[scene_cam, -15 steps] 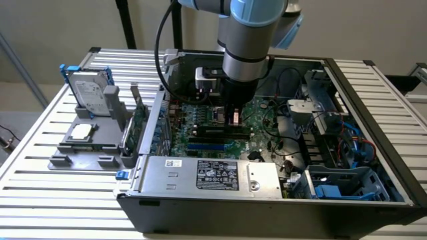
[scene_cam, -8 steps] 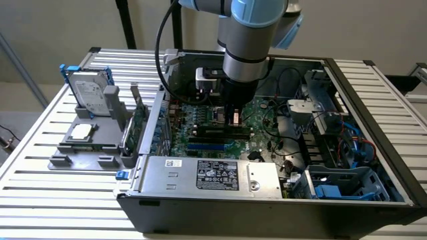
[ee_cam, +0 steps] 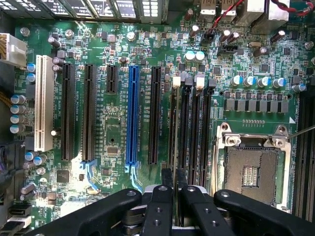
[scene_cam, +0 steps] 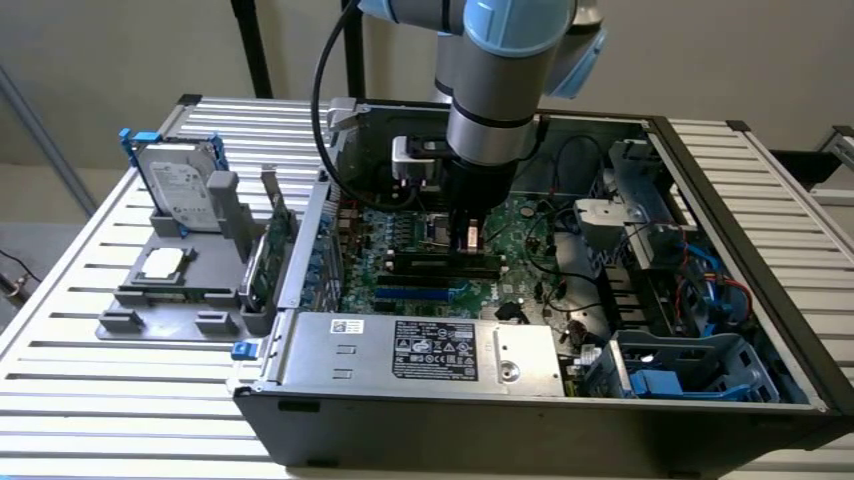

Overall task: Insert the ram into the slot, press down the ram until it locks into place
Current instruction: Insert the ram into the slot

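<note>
Aluminium slats are forming the bench [scene_cam: 80, 330], which is carrying an open computer case [scene_cam: 400, 350] with its green motherboard [ee_cam: 118, 128] facing up. The end effector [ee_cam: 173, 173] is reaching down inside, fingers pinched on the ram [ee_cam: 173, 160]. The ram is standing edge-on along the slot [ee_cam: 173, 113], the outermost of the black memory row; whether it is touching yet is unclear. Doing this step well is probably depending on keeping the stick level, lining it up between the end clips, and pressing straight down without tilting.
</note>
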